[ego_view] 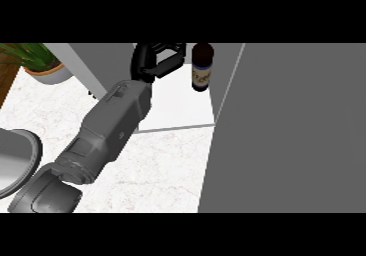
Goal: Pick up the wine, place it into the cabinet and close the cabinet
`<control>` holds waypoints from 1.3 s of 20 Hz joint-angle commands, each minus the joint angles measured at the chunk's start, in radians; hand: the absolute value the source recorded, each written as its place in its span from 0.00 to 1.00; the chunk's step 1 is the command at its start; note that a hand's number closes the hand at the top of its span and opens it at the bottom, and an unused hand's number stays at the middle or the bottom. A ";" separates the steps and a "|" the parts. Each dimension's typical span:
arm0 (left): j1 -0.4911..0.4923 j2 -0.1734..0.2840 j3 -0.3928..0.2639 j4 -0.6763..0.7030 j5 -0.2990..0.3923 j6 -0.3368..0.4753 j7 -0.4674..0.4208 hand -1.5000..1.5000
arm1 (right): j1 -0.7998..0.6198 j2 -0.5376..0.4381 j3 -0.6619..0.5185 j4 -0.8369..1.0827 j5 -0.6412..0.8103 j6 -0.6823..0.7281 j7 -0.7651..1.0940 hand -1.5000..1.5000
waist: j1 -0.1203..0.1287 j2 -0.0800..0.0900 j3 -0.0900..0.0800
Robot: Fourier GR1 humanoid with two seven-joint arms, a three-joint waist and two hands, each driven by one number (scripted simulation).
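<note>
Upright wine bottle (203, 67) on the white cabinet floor (178, 107), at the far right of the opening, close against the open cabinet door (297, 130). Already inside the cabinet, by the look of it. Dark glass with a pale label: probably stiff, smooth and slippery, fairly heavy for its width, breakable, and tall enough to tip at a sideways knock. Best taken round the wide body at about label height, not by the narrow top.

Left hand (155, 59) just left of the bottle, fingers loosely apart with nothing between them. Hard to say whether the thumb side touches the glass. Grey forearm slanting in from the near left across the marble counter (167, 170). Right hand nowhere in view.

Near the far left, a potted plant (40, 62) in a pale pot, well apart from the bottle. At the near left edge, a round metal vessel (10, 162), close beside the arm's near end. Most in the way: the big door panel filling the right, broad face to the camera beside the bottle. Closing it likely calls for the left hand and forearm clear of the opening.
</note>
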 commanded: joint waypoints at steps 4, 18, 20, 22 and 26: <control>-0.042 -0.007 0.013 -0.022 0.006 -0.098 0.052 0.00 | 0.085 -0.025 -0.008 -0.217 -0.043 -0.024 0.102 0.00 | 0.038 -0.018 0.001; 0.099 -0.049 -0.050 -0.168 0.061 -0.141 0.054 0.00 | 0.112 -0.031 -0.043 -0.241 -0.047 -0.024 0.126 0.00 | 0.060 -0.033 0.001; 0.142 -0.050 -0.081 -0.227 0.092 -0.150 0.069 0.00 | 0.102 -0.033 -0.028 -0.235 -0.013 -0.030 0.131 0.00 | 0.066 -0.037 0.001; 0.194 -0.050 -0.108 -0.266 0.110 -0.175 0.070 0.00 | 0.111 -0.038 -0.051 -0.254 -0.039 -0.032 0.141 0.00 | 0.068 -0.039 0.001; 0.302 -0.050 -0.193 -0.413 0.158 -0.171 0.106 0.00 | 0.100 -0.021 -0.040 -0.190 -0.022 -0.033 0.115 0.00 | 0.085 -0.040 0.002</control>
